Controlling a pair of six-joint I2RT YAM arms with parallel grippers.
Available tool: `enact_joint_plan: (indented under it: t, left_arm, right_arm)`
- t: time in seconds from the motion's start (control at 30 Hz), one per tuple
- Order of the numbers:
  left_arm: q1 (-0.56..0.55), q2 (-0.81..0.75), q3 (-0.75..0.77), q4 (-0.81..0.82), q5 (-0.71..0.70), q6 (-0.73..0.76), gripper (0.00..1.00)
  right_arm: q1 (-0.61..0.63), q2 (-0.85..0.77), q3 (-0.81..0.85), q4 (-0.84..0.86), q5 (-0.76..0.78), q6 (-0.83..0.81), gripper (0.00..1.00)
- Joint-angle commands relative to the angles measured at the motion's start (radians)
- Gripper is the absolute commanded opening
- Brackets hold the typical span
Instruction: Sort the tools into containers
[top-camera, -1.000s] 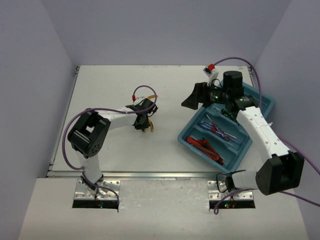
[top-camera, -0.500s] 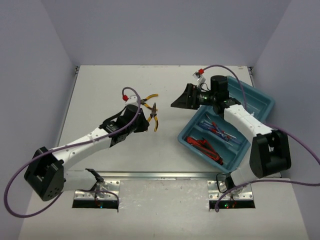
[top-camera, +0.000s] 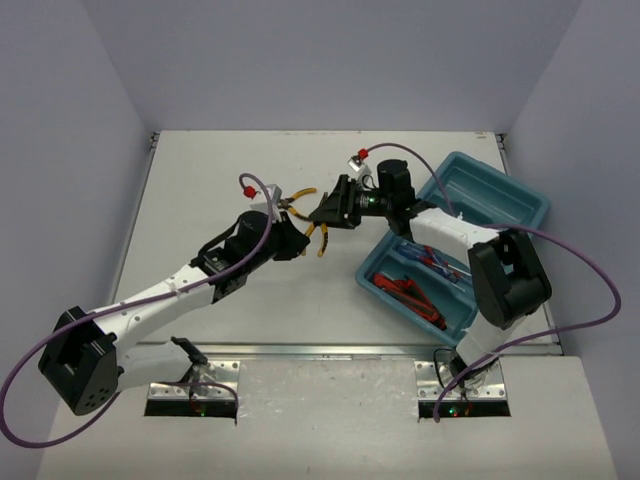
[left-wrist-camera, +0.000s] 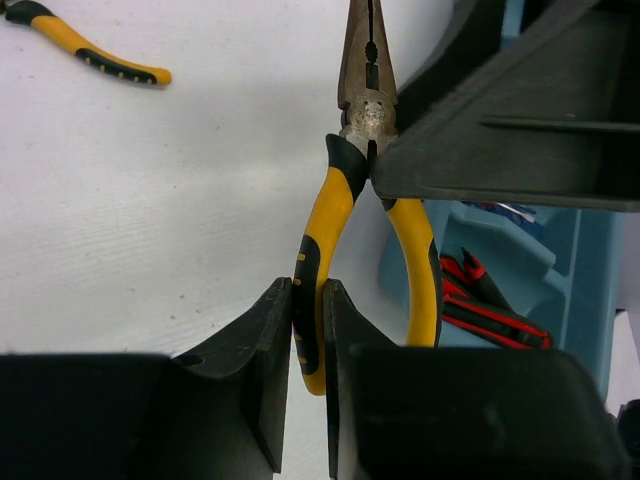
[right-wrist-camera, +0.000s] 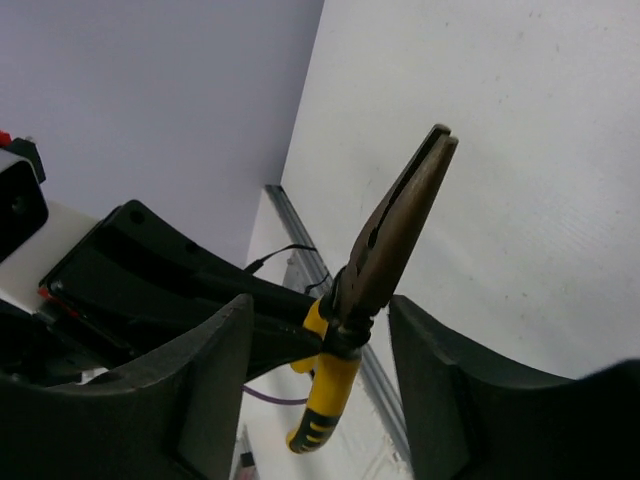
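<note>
My left gripper (top-camera: 293, 240) (left-wrist-camera: 308, 290) is shut on one handle of yellow-handled pliers (left-wrist-camera: 330, 210) (top-camera: 321, 240), held above the table's middle. My right gripper (top-camera: 330, 212) (right-wrist-camera: 318, 310) stands open around the same pliers (right-wrist-camera: 392, 235) at their pivot, with a gap on one side and the nose pointing past the fingers. One of its fingers (left-wrist-camera: 500, 130) sits against the pivot in the left wrist view. The teal tray (top-camera: 495, 195) (left-wrist-camera: 590, 280) lies to the right, holding red-handled tools (top-camera: 405, 290) (left-wrist-camera: 490, 310) and blue screwdrivers (top-camera: 435, 260) in separate compartments.
A second pair of yellow-handled pliers (top-camera: 300, 196) (left-wrist-camera: 100, 60) lies on the table just behind the two grippers. Both arms meet at mid-table, the right arm reaching over the tray's left end. Walls close in the table on three sides.
My left arm has carried the pliers right toward the centre. My right arm has swung left from above the tray and its jaws have narrowed around the pliers' pivot.
</note>
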Motion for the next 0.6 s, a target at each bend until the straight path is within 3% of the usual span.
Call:
enact_joint_plan:
  t: [0.0, 0.07, 0.17, 0.2, 0.23, 0.27, 0.3, 0.4, 0.47, 0.57]
  left_arm:
    - [-0.014, -0.057, 0.002, 0.177, 0.037, 0.004, 0.0]
    - [-0.015, -0.06, 0.0, 0.191, 0.045, 0.001, 0.0]
    - [-0.017, -0.071, -0.002, 0.195, 0.026, 0.003, 0.19]
    - [-0.017, -0.071, 0.009, 0.172, 0.011, 0.003, 0.29]
    - [-0.017, -0.072, 0.036, 0.11, -0.018, 0.003, 0.76]
    - [-0.017, -0.068, 0.072, 0.017, -0.082, -0.003, 0.97]
    - [-0.015, -0.061, 0.078, 0.001, -0.134, -0.011, 1.0]
    - [-0.015, -0.045, 0.195, -0.301, -0.311, -0.029, 1.0]
    - [-0.015, -0.055, 0.22, -0.384, -0.339, -0.017, 1.0]
    - [-0.016, -0.091, 0.201, -0.416, -0.285, 0.014, 1.0]
  right_arm:
    - [0.016, 0.025, 0.067, 0.052, 0.032, 0.044, 0.51]
    - [0.017, 0.042, 0.082, 0.049, 0.037, 0.05, 0.23]
    - [0.013, 0.042, 0.116, 0.022, 0.005, 0.007, 0.0]
    - [0.01, 0.039, 0.13, -0.008, 0.005, -0.026, 0.0]
    - [-0.006, 0.019, 0.155, -0.079, 0.018, -0.076, 0.0]
    - [-0.029, -0.004, 0.186, -0.173, 0.053, -0.162, 0.0]
    - [-0.051, -0.022, 0.192, -0.189, 0.059, -0.229, 0.0]
    - [-0.143, -0.037, 0.396, -0.589, 0.28, -0.639, 0.0]
    - [-0.169, -0.017, 0.508, -0.751, 0.548, -0.937, 0.0]
    - [-0.212, 0.029, 0.594, -0.835, 0.828, -1.27, 0.0]
